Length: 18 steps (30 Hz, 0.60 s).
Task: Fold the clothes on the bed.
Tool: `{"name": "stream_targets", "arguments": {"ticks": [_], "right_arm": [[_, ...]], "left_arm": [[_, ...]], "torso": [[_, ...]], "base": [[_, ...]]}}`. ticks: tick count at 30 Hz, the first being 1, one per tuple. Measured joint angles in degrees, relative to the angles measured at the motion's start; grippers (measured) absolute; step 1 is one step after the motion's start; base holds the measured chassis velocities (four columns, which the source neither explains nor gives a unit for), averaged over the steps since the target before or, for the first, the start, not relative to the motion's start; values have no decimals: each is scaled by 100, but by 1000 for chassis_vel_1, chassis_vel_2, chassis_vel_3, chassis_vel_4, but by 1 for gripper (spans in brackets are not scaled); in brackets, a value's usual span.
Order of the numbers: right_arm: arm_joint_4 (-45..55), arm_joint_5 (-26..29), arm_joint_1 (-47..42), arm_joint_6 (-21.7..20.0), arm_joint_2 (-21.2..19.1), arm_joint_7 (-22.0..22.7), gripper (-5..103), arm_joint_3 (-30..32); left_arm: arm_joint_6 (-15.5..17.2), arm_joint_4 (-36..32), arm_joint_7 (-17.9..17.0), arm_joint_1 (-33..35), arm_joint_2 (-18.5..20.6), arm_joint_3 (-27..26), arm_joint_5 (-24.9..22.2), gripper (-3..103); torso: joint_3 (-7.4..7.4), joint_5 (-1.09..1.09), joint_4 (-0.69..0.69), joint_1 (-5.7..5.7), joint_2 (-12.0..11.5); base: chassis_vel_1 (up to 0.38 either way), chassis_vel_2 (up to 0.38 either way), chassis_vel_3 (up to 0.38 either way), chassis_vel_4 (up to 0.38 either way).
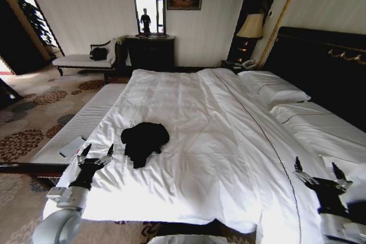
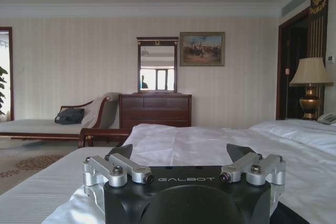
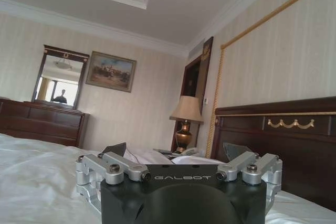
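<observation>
Black clothes (image 1: 144,140), white bed (image 1: 217,141)

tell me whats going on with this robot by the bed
A two-armed robot faces a large white bed where a black T-shirt lies crumpled, not yet folded. The left gripper hovers open at the bed's near edge, close beside the shirt without touching it. The right gripper is open too, far off over the pillow side.

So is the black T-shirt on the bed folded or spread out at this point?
Neither: the black T-shirt lies crumpled in an uneven heap on the white duvet of the bed, with no sleeves or neat edges laid out.
</observation>
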Motion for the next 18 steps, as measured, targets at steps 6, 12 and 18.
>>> {"name": "stream_targets", "arguments": {"ticks": [6, 12, 18], "right_arm": [[372, -219, 82, -292, -8, 94, 100, -481], [421, -200, 236, -694, -1, 239, 100, -811], [276, -230, 244, -1025, -59, 415, 100, -893]], "left_arm": [[-55, -93, 1, 153, -12, 37, 89, 100], [-112, -151, 1, 273, -77, 81, 175, 100], [-112, -192, 0, 287, -105, 76, 97, 100]], "torso": [[0, 0, 0, 0, 0], [0, 1, 0, 0, 0], [0, 1, 0, 0, 0]], "base": [[0, 0, 0, 0], [0, 0, 0, 0], [0, 0, 0, 0]]}}
